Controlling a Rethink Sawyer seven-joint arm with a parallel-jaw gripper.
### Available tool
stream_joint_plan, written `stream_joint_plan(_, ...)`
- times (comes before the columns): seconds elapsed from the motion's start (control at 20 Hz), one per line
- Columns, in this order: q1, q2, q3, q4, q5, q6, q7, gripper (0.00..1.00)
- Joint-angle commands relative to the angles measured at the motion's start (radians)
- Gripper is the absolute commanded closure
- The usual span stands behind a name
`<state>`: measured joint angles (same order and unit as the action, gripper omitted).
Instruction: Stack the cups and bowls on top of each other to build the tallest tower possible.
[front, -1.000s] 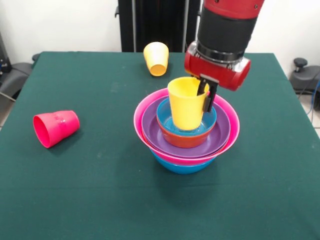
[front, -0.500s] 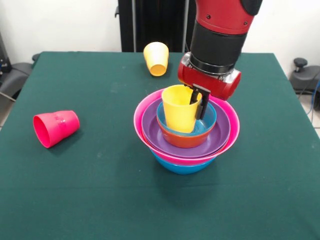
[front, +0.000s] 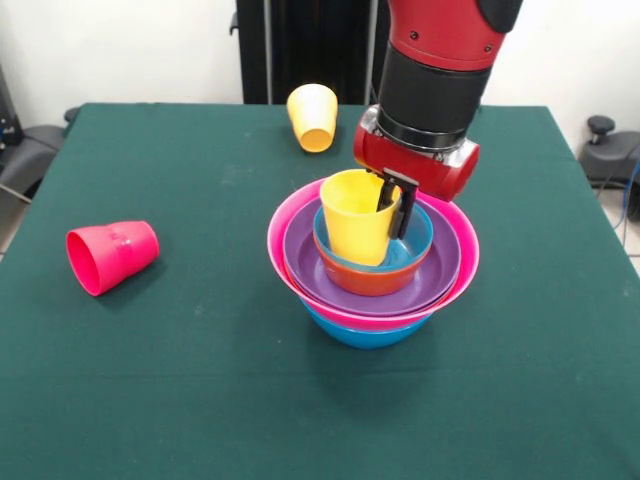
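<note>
Yellow cup (front: 357, 217) shifted slightly left, fingers (front: 391, 205) still gripping

The tower (front: 372, 270) stands right of the table's (front: 200, 400) middle, its bowls (front: 372, 300) nested one inside another, widest rim near the bottom and narrowest innermost. An upright cup (front: 358, 215) sits in the innermost bowl, leaning slightly toward nine o'clock, and the gripper (front: 392, 200) comes down from twelve o'clock onto that cup's three o'clock rim, one finger inside the wall and one outside. From the tower, a second cup (front: 313, 117) lies tipped over at eleven o'clock near the far edge, and a third cup (front: 112, 255) lies on its side at nine o'clock, well apart from the pile.
</note>
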<state>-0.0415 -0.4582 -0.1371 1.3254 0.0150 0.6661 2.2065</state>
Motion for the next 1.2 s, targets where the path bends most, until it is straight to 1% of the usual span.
stream_joint_plan(0.05,0.008,0.003,0.046,0.072,0.023,-0.027,0.137,1.0)
stream_joint_plan(0.35,0.019,0.005,0.031,0.06,0.025,-0.014,0.153,1.0)
stream_joint_plan(0.6,0.048,0.002,0.014,0.063,0.033,-0.01,0.188,1.0)
stream_joint_plan(0.95,0.079,0.009,-0.013,0.045,0.059,0.008,0.205,1.0)
stream_joint_plan(1.2,0.095,0.019,-0.029,0.043,0.081,0.002,0.205,1.0)
